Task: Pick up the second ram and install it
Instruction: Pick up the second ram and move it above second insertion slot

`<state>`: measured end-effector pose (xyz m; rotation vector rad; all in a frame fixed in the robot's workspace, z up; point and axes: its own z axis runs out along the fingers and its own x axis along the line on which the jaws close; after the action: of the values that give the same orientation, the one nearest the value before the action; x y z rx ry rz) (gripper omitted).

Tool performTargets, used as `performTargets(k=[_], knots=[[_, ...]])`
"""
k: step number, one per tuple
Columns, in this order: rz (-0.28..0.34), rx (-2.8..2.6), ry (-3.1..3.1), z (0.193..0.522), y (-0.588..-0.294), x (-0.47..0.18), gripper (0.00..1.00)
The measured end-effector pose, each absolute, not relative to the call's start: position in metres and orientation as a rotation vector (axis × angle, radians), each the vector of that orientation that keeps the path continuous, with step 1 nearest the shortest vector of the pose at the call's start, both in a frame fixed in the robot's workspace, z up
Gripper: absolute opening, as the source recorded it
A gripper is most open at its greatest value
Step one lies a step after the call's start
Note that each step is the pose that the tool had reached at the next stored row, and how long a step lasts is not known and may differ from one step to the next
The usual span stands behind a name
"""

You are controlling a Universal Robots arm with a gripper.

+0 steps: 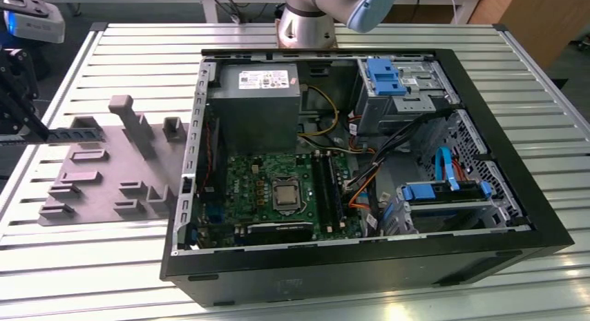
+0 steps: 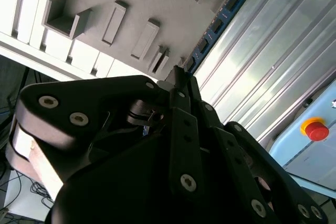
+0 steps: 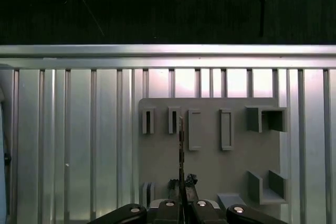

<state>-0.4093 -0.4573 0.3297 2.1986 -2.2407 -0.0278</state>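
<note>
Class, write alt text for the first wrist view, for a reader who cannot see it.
The gripper is shut on the second ram, seen edge-on as a thin dark strip against the grey holder plate with its slots and blocks. The plate lies on a ribbed metal table, with darkness beyond the table's rail.

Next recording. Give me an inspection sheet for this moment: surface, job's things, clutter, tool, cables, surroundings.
Surface: slatted metal table, carrying an open computer case and a grey holder plate.
Job's things: memory stick gripped near its middle and held over the holder plate, not in the case.
Clutter: nothing seen.
Tool: tool shut on the memory stick, at the exterior view's left, away from the case.
Cables: orange, yellow, black and blue cables run inside the case.
Surroundings: red button on a pale box beside the table.
</note>
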Motion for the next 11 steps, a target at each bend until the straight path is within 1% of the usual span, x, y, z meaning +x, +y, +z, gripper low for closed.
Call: performTargets(k=[11], knots=[[-0.028,2.199,-2.241,0.3400,-0.4572,-0.4093,0.14]])
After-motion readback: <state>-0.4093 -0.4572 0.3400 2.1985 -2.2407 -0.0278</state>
